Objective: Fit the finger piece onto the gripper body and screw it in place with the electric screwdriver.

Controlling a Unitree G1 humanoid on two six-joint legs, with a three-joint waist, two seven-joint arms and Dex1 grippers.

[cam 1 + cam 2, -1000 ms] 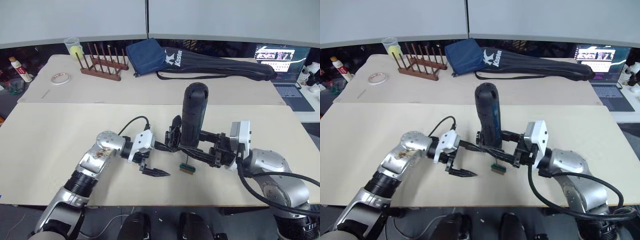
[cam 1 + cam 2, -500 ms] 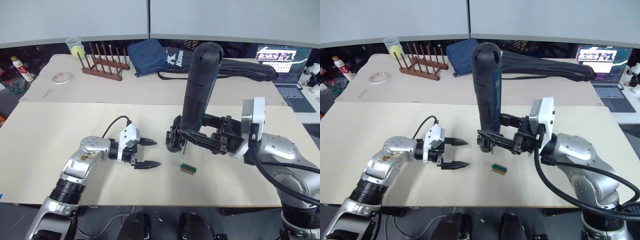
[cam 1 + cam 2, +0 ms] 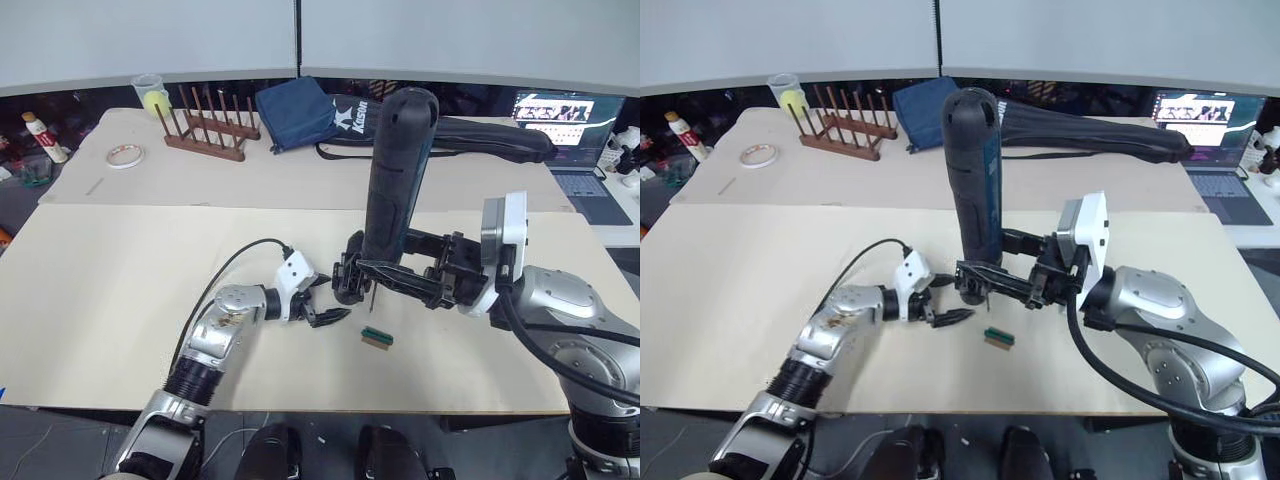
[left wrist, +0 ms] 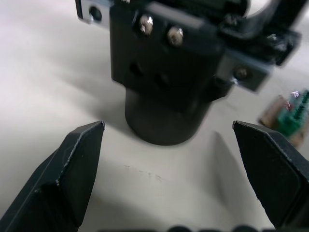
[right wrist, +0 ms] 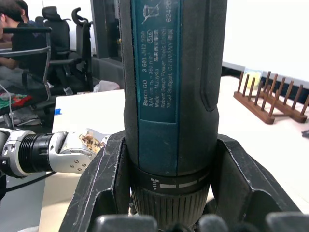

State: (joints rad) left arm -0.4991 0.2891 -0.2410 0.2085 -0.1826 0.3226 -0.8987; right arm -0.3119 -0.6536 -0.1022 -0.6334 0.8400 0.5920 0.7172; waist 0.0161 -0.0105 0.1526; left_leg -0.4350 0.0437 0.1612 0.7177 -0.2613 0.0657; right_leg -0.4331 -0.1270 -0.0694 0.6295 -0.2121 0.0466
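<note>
The small black blocky gripper body stands on the pale wooden table [image 3: 120, 280], so the thick blue-black electric screwdriver [image 3: 393, 170], clamped upright in the right gripper [image 3: 398, 280], hangs bit-down over it. The left gripper [image 3: 322, 307], jaws spread wide, faces it, probably to steady it.

Head pair looks forward and down over the bench [image 3: 100, 290], both eyes sharing the same spread: both arms, the screwdriver [image 3: 395, 175] upright in the middle, the rack [image 3: 205, 130] and bag [image 3: 440, 130] at the far edge. Left wrist camera sits low and very close, facing the gripper body [image 4: 166, 72] between its own fingers [image 4: 72, 164]. Right wrist camera looks up along the screwdriver, tight in, with the rack behind.
</note>
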